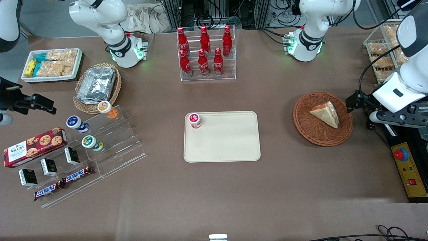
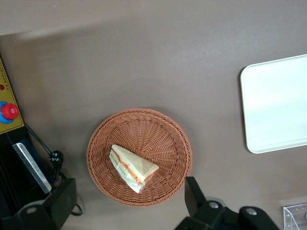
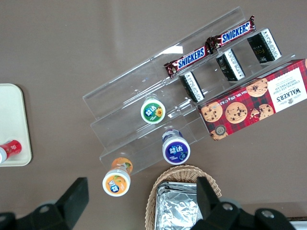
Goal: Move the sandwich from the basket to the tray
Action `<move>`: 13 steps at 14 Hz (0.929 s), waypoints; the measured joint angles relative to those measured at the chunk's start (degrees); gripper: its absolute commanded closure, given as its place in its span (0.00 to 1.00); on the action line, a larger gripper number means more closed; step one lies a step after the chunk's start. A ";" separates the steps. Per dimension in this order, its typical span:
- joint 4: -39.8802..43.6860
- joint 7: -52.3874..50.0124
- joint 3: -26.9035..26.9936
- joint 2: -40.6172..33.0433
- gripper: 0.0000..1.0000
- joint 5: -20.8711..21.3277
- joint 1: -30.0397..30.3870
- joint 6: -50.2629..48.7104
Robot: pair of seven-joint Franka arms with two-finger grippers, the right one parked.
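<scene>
The sandwich [image 1: 326, 113] [image 2: 132, 167], a wrapped white wedge with red filling along one edge, lies in the round reddish-brown basket [image 1: 311, 134] [image 2: 163, 139]. My left gripper [image 1: 356, 102] [image 2: 128, 197] hangs open above the table beside the basket, toward the working arm's end. Its two black fingers [image 2: 194, 191] stand wide apart with nothing between them, and the basket's rim shows below the gap. The beige tray [image 1: 227, 144] [image 2: 278, 110] lies flat mid-table, apart from the basket. A small red-lidded cup [image 1: 194, 120] stands in one tray corner.
A clear rack of red bottles [image 1: 205, 53] stands farther from the camera than the tray. A yellow control box with a red button [image 1: 406, 167] [image 2: 9, 112] sits beside the basket. Toward the parked arm's end are an acrylic snack stand [image 1: 110, 147], a foil-filled tan basket [image 1: 97, 85] and a white bin [image 1: 50, 63].
</scene>
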 measured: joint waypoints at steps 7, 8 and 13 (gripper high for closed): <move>0.03 0.00 0.00 0.19 0.00 0.00 0.02 -0.38; 0.03 0.00 0.00 0.20 0.00 0.00 0.02 -0.62; 0.04 0.00 0.00 0.05 0.00 0.00 0.02 -3.92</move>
